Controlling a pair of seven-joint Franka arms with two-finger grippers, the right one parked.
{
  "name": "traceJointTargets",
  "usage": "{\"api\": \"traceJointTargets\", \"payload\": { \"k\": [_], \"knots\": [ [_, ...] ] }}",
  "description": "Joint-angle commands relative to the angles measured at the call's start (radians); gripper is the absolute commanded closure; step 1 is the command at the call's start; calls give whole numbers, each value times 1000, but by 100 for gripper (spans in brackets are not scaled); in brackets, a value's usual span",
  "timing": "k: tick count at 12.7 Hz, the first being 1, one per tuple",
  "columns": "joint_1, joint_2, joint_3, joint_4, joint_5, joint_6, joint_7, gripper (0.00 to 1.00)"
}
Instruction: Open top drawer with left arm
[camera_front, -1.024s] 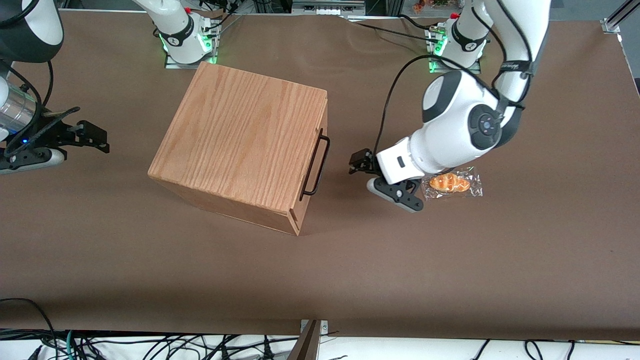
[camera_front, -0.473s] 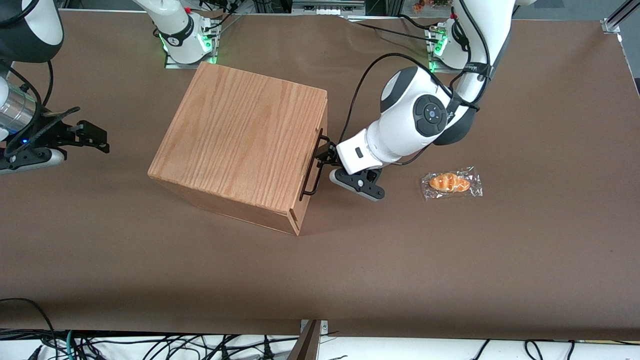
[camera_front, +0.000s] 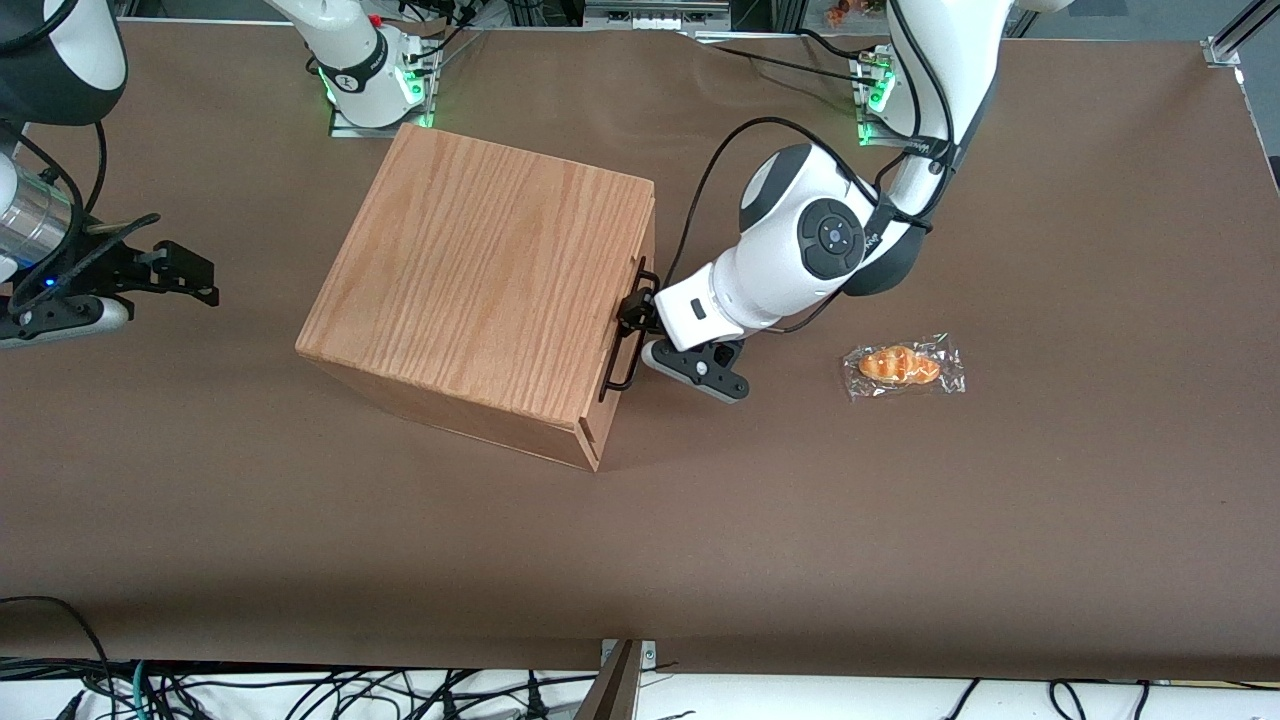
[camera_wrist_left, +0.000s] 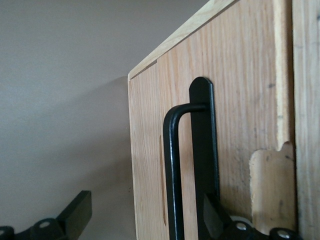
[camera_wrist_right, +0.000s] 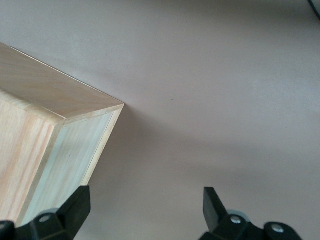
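The oak-grain box (camera_front: 480, 280) stands on the brown table, and its top drawer (camera_wrist_left: 240, 100) sits flush with the casing. A thin black bar handle (camera_front: 628, 345) (camera_wrist_left: 172, 175) runs along the drawer front. The left arm (camera_front: 800, 250) reaches down in front of the drawer. Its black gripper (camera_front: 634, 310) (camera_wrist_left: 145, 215) is open at the handle. The bar lies between the two fingers (camera_wrist_left: 75, 217), closer to one of them, and neither finger presses on it.
A wrapped orange pastry (camera_front: 903, 366) lies on the table toward the working arm's end, a little nearer the front camera than the arm's elbow. The arm bases (camera_front: 905, 80) stand at the table's back edge. Cables hang along the front edge (camera_front: 400, 690).
The left arm has swung from beside the pastry toward the box. Its gripper went from well in front of the drawer to the handle, now straddling the bar.
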Motion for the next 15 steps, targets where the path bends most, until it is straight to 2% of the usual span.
{"api": "traceJointTargets", "payload": {
  "k": [1, 4, 13, 15],
  "knots": [
    [-9, 16, 14, 23, -2, 1, 5, 0],
    [-9, 14, 12, 18, 104, -7, 8, 0],
    [-3, 18, 15, 3, 109, -10, 11, 0],
    [-6, 16, 14, 1, 168, -10, 9, 0]
  ]
}}
